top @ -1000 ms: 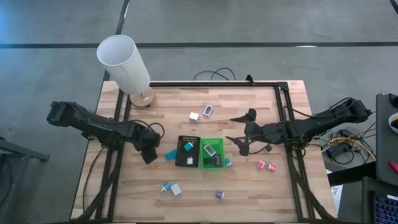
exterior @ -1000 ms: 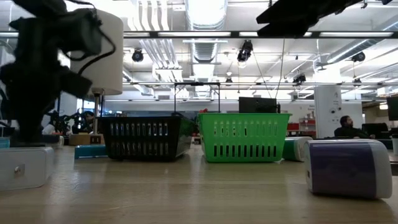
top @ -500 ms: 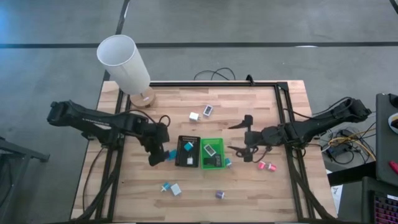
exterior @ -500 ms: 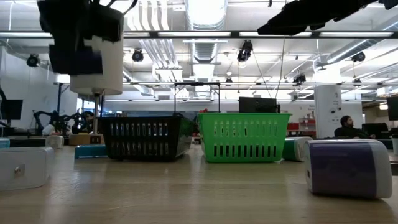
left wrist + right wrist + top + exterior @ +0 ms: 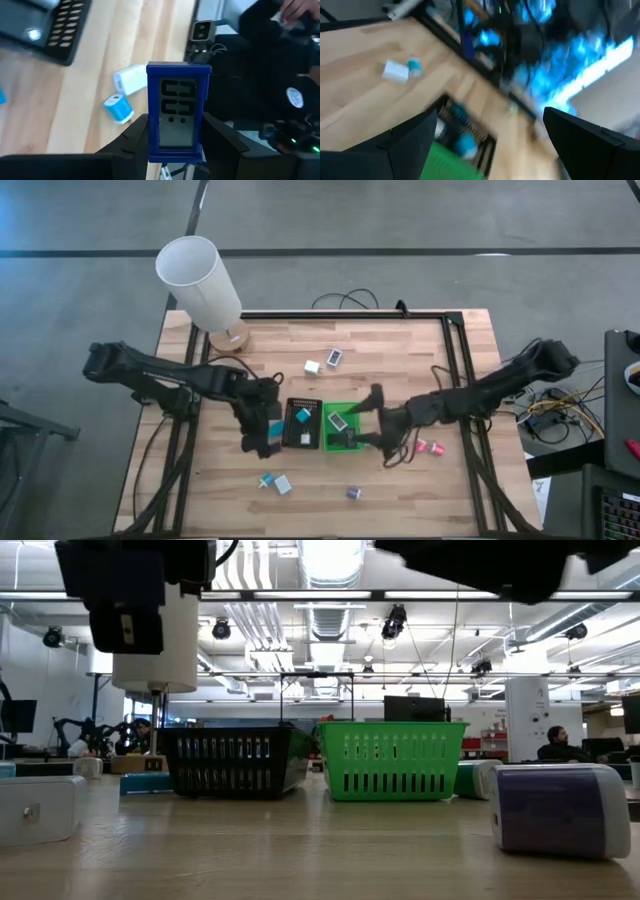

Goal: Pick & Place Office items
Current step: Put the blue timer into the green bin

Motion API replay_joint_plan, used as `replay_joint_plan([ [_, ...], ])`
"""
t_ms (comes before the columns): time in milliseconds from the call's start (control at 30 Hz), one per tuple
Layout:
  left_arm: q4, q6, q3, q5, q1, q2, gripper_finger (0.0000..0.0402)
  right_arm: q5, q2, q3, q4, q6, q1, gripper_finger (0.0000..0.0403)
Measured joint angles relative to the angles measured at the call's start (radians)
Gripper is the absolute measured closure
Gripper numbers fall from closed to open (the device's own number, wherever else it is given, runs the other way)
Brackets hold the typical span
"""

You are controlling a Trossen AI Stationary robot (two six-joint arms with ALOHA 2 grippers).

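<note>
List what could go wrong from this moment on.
1. The left gripper is shut on a blue block with a grey face, held only near its lower end; it may tip or slip before reaching the black tray.
2. The right gripper, jaws open, hangs at the green tray beside the black tray; both arms are close and might collide.

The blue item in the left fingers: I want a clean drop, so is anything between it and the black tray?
Yes, a light-blue item. The left gripper holds the blue item raised just beside the black tray, with that item on the table between them.
</note>
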Motion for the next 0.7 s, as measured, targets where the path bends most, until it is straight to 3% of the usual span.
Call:
replay_joint_plan([
  [100,0.009,-0.002,0.017,0.013,0.001,0.013,0.0261,0.008,0.1,0.06,0.098,-0.09,-0.001,0.0037],
  [700,0.008,0.089,0.113,-0.008,0.051,0.029,0.0261,0.006,0.395,0.409,-0.035,-0.094,-0.012,0.0037],
])
